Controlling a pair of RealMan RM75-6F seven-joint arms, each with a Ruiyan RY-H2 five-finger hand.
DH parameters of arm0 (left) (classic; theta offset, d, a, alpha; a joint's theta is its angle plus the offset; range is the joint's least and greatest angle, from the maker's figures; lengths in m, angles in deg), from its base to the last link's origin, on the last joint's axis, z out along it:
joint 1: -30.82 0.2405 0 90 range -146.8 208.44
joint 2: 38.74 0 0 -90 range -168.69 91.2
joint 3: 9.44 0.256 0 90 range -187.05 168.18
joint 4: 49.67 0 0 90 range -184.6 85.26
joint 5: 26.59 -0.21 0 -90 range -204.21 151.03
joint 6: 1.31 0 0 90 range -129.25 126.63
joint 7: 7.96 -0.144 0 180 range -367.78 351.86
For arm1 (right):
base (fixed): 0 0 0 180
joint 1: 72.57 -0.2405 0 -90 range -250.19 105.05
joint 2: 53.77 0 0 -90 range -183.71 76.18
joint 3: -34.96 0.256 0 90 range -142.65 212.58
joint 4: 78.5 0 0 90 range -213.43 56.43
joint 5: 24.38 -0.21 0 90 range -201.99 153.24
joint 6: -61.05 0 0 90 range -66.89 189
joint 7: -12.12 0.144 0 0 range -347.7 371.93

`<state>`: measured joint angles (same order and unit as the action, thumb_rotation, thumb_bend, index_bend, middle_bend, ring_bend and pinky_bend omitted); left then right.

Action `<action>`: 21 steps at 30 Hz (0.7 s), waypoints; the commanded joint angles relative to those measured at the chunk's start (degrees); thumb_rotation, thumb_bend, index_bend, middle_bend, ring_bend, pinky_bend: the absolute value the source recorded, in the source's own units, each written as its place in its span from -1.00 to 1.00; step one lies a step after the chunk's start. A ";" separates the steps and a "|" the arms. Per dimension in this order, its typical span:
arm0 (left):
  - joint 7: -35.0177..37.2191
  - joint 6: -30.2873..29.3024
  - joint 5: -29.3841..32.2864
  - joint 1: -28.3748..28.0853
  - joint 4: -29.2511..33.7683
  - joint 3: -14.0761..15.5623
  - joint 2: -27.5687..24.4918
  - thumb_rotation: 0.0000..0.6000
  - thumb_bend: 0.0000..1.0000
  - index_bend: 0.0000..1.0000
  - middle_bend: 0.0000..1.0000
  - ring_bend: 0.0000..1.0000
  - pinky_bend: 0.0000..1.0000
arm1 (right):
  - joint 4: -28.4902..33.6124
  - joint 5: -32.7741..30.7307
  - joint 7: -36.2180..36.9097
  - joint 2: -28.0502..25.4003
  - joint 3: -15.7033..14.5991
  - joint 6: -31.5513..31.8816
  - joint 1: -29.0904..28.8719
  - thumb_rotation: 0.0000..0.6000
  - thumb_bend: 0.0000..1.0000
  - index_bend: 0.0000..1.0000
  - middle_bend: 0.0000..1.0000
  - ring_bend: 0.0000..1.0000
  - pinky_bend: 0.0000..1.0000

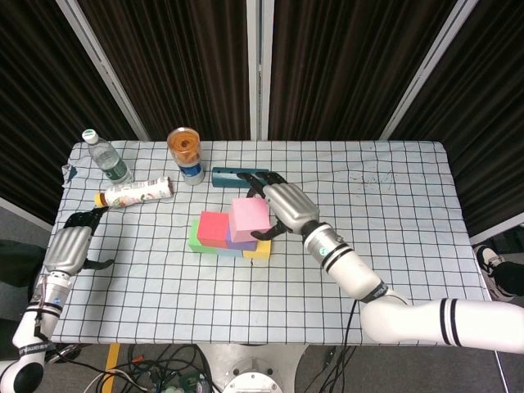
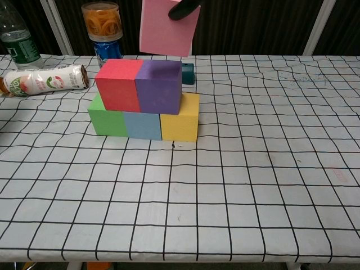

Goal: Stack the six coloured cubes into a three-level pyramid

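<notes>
Room: dark curtains hang behind the table [image 1: 393,246], which has a white cloth with black squares on it.
Bottom row: a green cube [image 2: 107,119], a blue cube [image 2: 142,125] and a yellow cube [image 2: 181,119] sit side by side, touching.
Middle row: a red cube [image 2: 118,84] and a purple cube [image 2: 158,87] sit on top of the bottom row, touching each other.
Pink cube: the pink cube [image 2: 167,28] is up in the air, above the purple cube and not touching it.
Right hand: the right hand [image 1: 286,209] holds the pink cube, with its fingers wrapped around it.
Left hand: the left hand [image 1: 70,246] is held above the table near the left edge, far from the cubes. Its fingers are spread open and hold nothing.
Other things: a water bottle [image 1: 105,157], a bottle lying on its side [image 1: 135,192], a can with an orange top [image 1: 185,154] and a dark blue box [image 1: 237,176] are at the back.
</notes>
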<state>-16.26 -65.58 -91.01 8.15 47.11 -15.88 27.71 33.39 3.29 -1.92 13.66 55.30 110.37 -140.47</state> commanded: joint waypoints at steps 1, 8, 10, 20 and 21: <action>0.37 -0.12 -0.36 0.15 -0.25 0.08 0.15 1.00 -0.82 -0.85 -0.85 -0.80 -0.83 | -1.59 -7.78 -6.49 4.64 0.09 5.87 -6.20 1.00 -0.57 -1.00 -0.17 -0.95 -1.00; 1.54 -0.10 -1.44 0.42 -0.82 0.31 0.28 1.00 -0.82 -0.85 -0.85 -0.80 -0.83 | -3.89 -17.02 -14.20 10.71 0.30 12.80 -12.29 1.00 -0.58 -1.00 -0.17 -0.95 -1.00; 1.83 -0.06 -1.68 0.50 -0.98 0.39 0.32 1.00 -0.81 -0.86 -0.85 -0.80 -0.83 | -4.30 -18.44 -15.42 11.88 0.63 14.10 -13.18 1.00 -0.59 -1.00 -0.17 -0.95 -1.00; 3.43 0.45 -2.56 0.94 -2.03 0.88 0.52 1.00 -0.82 -0.85 -0.85 -0.80 -0.83 | -5.81 -22.01 -20.09 16.33 2.35 19.42 -15.16 1.00 -0.61 -1.00 -0.17 -0.95 -1.00; 3.53 0.51 -2.62 0.94 -2.10 0.88 0.55 1.00 -0.82 -0.86 -0.85 -0.80 -0.83 | -5.89 -22.32 -20.39 16.57 2.53 19.55 -15.20 1.00 -0.61 -1.00 -0.17 -0.95 -1.00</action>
<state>-12.76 -65.10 -93.61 9.09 45.04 -15.01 28.25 27.66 -18.75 -22.03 29.97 57.60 129.73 -155.55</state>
